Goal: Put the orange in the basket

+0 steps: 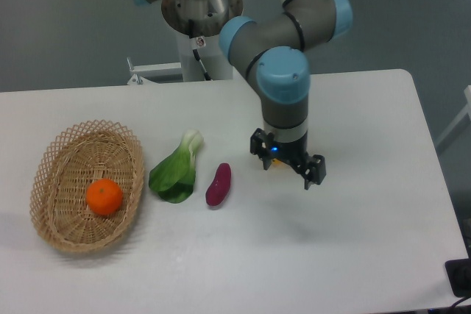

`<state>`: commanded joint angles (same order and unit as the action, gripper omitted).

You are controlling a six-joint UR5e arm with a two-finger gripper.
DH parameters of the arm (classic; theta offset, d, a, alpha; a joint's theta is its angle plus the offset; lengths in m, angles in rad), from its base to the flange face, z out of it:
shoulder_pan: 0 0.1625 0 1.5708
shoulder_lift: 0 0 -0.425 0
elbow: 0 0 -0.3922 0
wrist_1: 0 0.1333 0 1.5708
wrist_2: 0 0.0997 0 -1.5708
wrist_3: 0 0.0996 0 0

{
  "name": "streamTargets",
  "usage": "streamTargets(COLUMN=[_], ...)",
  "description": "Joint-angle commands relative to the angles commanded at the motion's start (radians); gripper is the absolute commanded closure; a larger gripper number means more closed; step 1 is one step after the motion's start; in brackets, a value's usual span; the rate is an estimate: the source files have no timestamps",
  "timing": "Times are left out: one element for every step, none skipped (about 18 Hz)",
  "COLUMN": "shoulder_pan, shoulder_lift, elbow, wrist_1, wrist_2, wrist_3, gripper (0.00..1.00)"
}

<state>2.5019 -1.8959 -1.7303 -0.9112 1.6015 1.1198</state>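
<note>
Seen from the fixed camera above the white table (353,255). Orange (104,197) resting inside the basket (55,154), on its woven floor, a little toward the basket's near side, clear of the lattice rim. Basket at the far left of the table. Just right of the basket, a leafy green vegetable (175,172) lying flat, white stem pointing away from the camera, close to the basket's rim but not clearly touching it. Right of that, farther from the basket, a small purple oblong vegetable (218,184), lying apart from the leaf. Well right of the basket, beyond the purple piece, gripper (287,163) hanging over the table with fingers spread apart and nothing between them, a small blue light glowing at its wrist. A sliver of yellow-orange showing under the gripper body, mostly hidden by it; cannot tell what it is. Arm (283,86) rising from the gripper in grey segments with light blue joint caps, reaching back to the base beyond the table's far edge.
</note>
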Motion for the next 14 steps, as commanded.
streamTargets(shoulder_pan=[0.0, 0.0, 0.0, -0.002, -0.005, -0.008, -0.009, -0.009, -0.009, -0.009, -0.009, -0.009, -0.009, -0.009], shoulder_lift=[-0.014, -0.017, -0.017, -0.018, -0.023, -0.031, -0.034, -0.034, -0.032, -0.032, -0.034, -0.034, -0.034, -0.034], elbow=[0.005, 0.006, 0.008, 0.008, 0.006, 0.006, 0.008, 0.009, 0.011, 0.011, 0.011, 0.011, 0.009, 0.011], wrist_1=[0.0, 0.0, 0.0, 0.0, -0.001, 0.0, -0.001, 0.0, -0.001, 0.0, 0.0, 0.0, 0.0, 0.0], wrist_2=[0.0, -0.002, -0.003, -0.002, 0.0, 0.002, 0.003, 0.003, 0.003, 0.005, 0.005, 0.005, 0.005, 0.005], wrist_3=[0.006, 0.014, 0.029, 0.047, 0.061, 0.061, 0.06, 0.06, 0.06, 0.06, 0.06, 0.06, 0.06, 0.06], gripper=[0.0, 0.0, 0.0, 0.0, 0.0, 0.0, 0.0, 0.0, 0.0, 0.0, 0.0, 0.0, 0.0, 0.0])
